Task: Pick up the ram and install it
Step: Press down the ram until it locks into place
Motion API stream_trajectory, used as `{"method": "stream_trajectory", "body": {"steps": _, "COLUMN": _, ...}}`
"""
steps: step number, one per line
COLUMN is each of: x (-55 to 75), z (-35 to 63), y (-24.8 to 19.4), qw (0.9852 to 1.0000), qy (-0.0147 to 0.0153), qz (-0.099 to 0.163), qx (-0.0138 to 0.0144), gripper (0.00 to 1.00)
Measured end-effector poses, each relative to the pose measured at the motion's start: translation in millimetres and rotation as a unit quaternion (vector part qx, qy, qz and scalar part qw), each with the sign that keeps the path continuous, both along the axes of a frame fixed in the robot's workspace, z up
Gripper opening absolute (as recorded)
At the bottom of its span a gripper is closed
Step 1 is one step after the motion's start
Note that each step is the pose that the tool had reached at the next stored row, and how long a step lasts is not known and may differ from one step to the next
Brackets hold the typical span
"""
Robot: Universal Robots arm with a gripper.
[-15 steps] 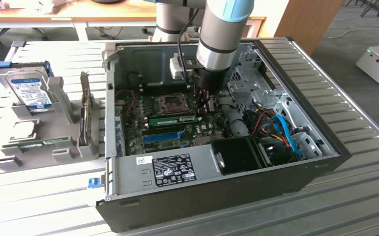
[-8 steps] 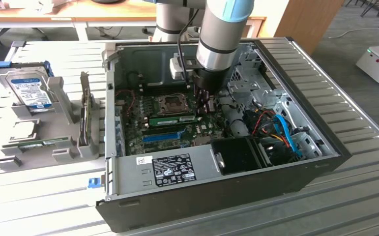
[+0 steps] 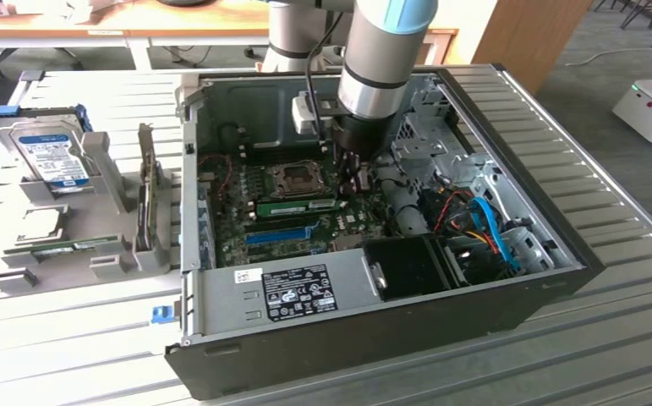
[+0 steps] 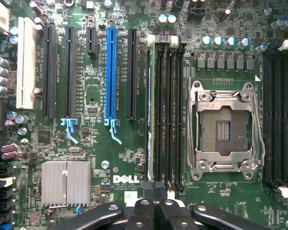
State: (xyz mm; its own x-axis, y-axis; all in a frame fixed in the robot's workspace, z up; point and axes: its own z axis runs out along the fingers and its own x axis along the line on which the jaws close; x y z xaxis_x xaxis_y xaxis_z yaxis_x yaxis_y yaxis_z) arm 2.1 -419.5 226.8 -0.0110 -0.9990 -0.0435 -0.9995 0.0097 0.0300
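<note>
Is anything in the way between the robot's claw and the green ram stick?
No, nothing visible is in the way. The ram already stands in a slot on the motherboard, beside the processor socket. The shut gripper hangs close above one end of it.

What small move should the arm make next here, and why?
Probably ease straight down to press the ram home. It already stands in a slot beside the processor socket, and the gripper is shut and holding nothing above the slots. Whether the ram is latched cannot be told.

Fingers point(image 4: 156, 215) cut off, perhaps hiding ram.
</note>
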Motion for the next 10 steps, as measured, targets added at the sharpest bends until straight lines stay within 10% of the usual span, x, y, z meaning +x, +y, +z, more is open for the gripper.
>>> {"method": "stream_trajectory", "body": {"steps": 10, "x": 0.2, "z": 16.2, "y": 0.0, "qw": 1.0000, "qy": 0.0030, "qz": 0.000, "qx": 0.0000, "gripper": 0.11}}
